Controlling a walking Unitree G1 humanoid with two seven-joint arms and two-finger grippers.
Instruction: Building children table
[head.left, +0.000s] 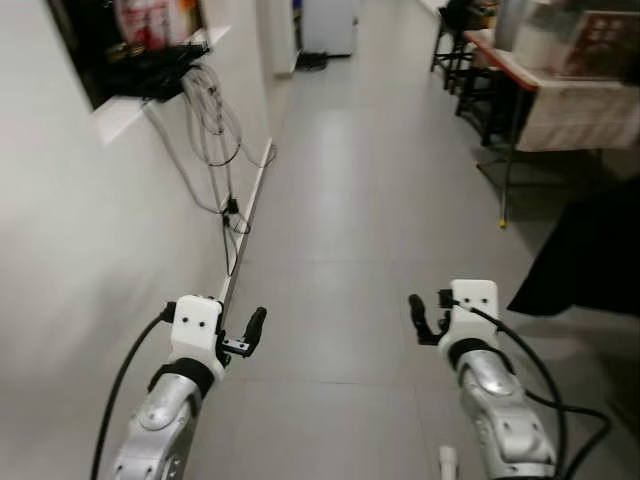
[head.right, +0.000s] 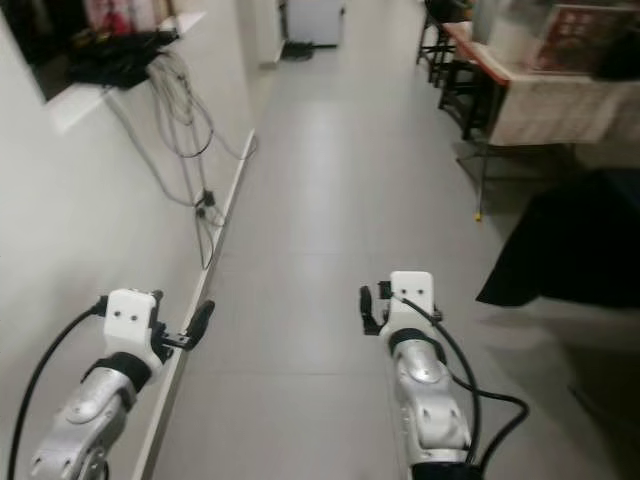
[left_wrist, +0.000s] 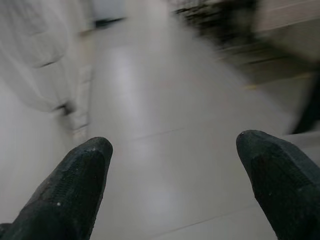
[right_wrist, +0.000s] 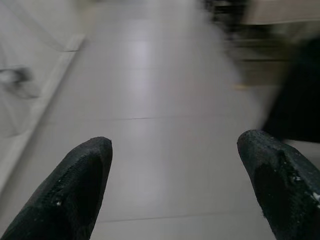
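Left eye view: left claw (head.left: 252, 331) and right claw (head.left: 424, 318) gape wide, empty over grey floor (head.left: 370, 200); no table parts visible, so weight and grip spots can't be judged.

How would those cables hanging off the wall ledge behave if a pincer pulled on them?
The cables droop in loose loops from the ledge, so they would probably flex and swing, not hold shape. Several strands overlap, so one tug may drag the others. They run down to a plug, so pulling could unseat it.
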